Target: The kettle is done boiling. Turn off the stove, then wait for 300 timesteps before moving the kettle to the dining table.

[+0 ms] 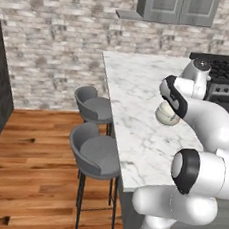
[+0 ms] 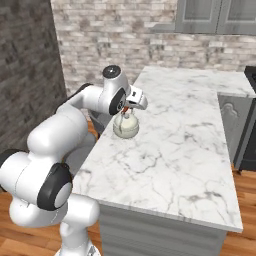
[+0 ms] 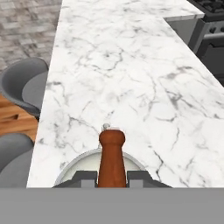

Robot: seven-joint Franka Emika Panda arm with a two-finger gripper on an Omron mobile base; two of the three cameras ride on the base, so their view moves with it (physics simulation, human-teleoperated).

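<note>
Gripper (image 2: 127,109) clamped on the red-orange handle of the small round cream-white kettle (image 2: 125,126). Kettle upright over the long white grey-veined marble dining table (image 2: 170,150), near its stool-side edge; whether it touches, can't tell. Handle arches lengthwise along the table toward the black gas stove (image 3: 209,17); brick wall behind.

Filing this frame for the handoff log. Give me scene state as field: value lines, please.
kettle: cream-white kettle over the marble top, near its stool-side edge; whether it touches the top cannot be told
claw: claw shut on the kettle's red-orange handle, directly above the body
dining table: white veined marble dining table, otherwise bare around the kettle
stove: black stove at the far end, past the marble top
stools: two grey stools beside the table
</note>
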